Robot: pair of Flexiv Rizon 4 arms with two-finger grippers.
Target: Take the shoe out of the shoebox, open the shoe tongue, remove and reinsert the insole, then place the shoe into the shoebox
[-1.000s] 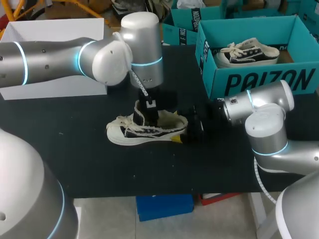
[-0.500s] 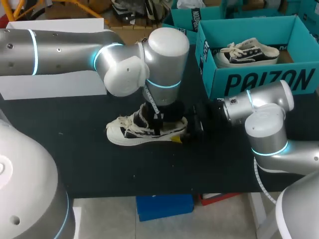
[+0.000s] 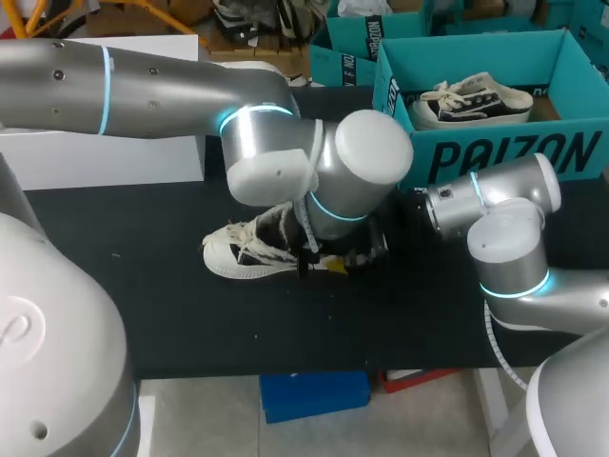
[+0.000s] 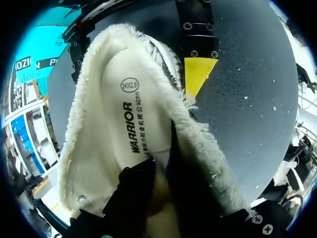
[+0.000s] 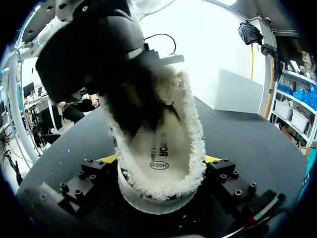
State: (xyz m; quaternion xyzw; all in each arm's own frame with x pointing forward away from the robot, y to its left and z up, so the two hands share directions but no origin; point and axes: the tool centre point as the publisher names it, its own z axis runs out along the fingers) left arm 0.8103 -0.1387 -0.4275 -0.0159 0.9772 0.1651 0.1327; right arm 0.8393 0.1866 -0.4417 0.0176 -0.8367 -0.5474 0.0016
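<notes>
Shoe (image 3: 238, 255), white toe, black sides, fluffy cream lining, printed insole (image 5: 161, 148)

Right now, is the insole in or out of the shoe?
In: the insole lies inside the shoe at the heel; the left gripper hides its front part.

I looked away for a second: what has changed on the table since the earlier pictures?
The left arm swung its wrist rightward over the shoe, toward its heel. Nothing was visibly taken or released. The shoe stayed on the table, heel clamped in the right gripper; the other shoe in the teal shoebox stayed too.
</notes>
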